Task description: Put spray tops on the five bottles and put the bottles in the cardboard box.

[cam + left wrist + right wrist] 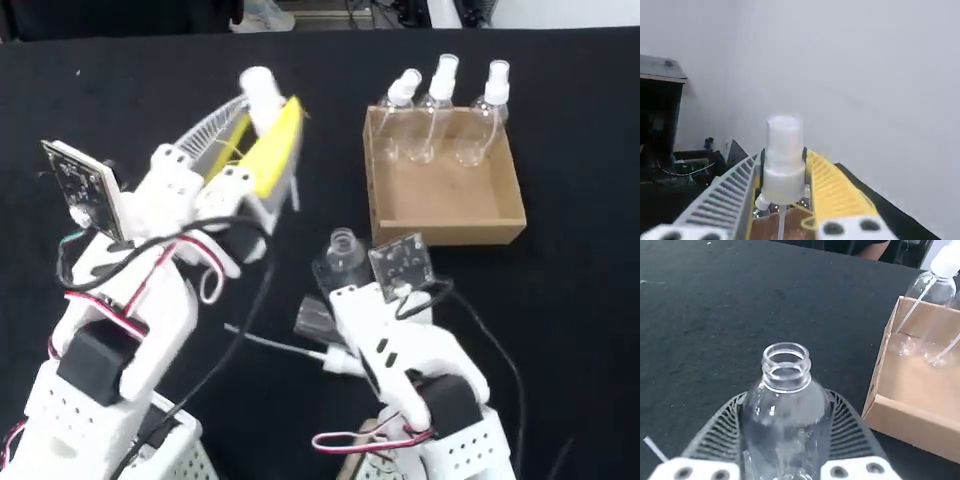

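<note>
Step in hand: capping the fourth bottle, by my reckoning. Three were boxed and one was held.

- Nearest, on the bench (560, 330): a loose top (335, 362) lay just beside the right arm's base. Its thin tube trailed toward 10 o'clock. I took it for the fifth bottle's top.
- Right tool (787, 399): pinched around the body of an open bottle (786, 390). The bottle was upright with a bare, empty neck, held mid-bench at about 7 o'clock of the box.
- Left tool (784, 167): at roughly 11 o'clock of the bottle and well apart from it. It was clamped on a spray top (260, 88), grey finger on one side and yellow on the other. The nozzle poked out past the fingertips and the tube hung down below the fingers.
- Farthest: the box (450, 232) at 1 o'clock of the bottle. Three capped bottles (435, 125) leaned in a row against its far wall. The near half of the floor was bare.

Next move, as judged:
- The left arm would need to swing the top toward 5 o'clock, over the bottle's mouth.
- The top would not have to be turned, since the tube already pointed down.
- The thin tube must be threaded in first, then the collar seated, while the right tool holds the bottle steady.
- Risk: the tube snags on the rim, or the bottle tilts under the push.
</note>
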